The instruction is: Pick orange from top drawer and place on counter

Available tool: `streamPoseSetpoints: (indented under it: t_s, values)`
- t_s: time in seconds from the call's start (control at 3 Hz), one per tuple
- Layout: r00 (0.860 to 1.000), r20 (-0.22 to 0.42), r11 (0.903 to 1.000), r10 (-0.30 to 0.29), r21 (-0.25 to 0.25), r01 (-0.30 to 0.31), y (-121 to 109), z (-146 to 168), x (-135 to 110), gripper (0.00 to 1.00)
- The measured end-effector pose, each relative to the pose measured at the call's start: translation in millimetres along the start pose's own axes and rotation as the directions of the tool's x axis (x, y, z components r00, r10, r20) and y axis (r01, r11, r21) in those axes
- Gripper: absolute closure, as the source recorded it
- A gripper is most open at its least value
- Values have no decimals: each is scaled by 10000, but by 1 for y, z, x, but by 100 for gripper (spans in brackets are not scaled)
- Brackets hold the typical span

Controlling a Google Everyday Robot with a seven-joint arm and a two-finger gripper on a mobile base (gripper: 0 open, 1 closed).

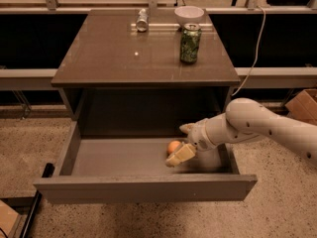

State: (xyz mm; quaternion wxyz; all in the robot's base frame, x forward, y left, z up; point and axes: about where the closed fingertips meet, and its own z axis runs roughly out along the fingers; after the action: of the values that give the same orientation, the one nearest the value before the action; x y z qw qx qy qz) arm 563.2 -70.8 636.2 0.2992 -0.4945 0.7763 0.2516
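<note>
The top drawer (74,152) is pulled out below the counter (124,58). The orange (174,146) lies on the drawer floor, right of the middle. My gripper (182,142) reaches into the drawer from the right, low over the floor. Its two cream fingers (180,155) stand apart, one in front of the orange and one behind it, with the orange at the left end of the gap. The gripper is open and I cannot tell if a finger touches the orange.
A green can (190,43) stands on the counter at the right. A white bowl (189,14) and a silver can lying on its side (142,20) are at the counter's back edge. A cardboard box (304,105) is on the floor at the right.
</note>
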Motion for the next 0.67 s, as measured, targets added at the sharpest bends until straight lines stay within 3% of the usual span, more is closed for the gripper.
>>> streamPoseSetpoints:
  t_s: [0.67]
  values:
    - [9992, -118, 9992, 371, -109, -372, -2, 5, 18, 62]
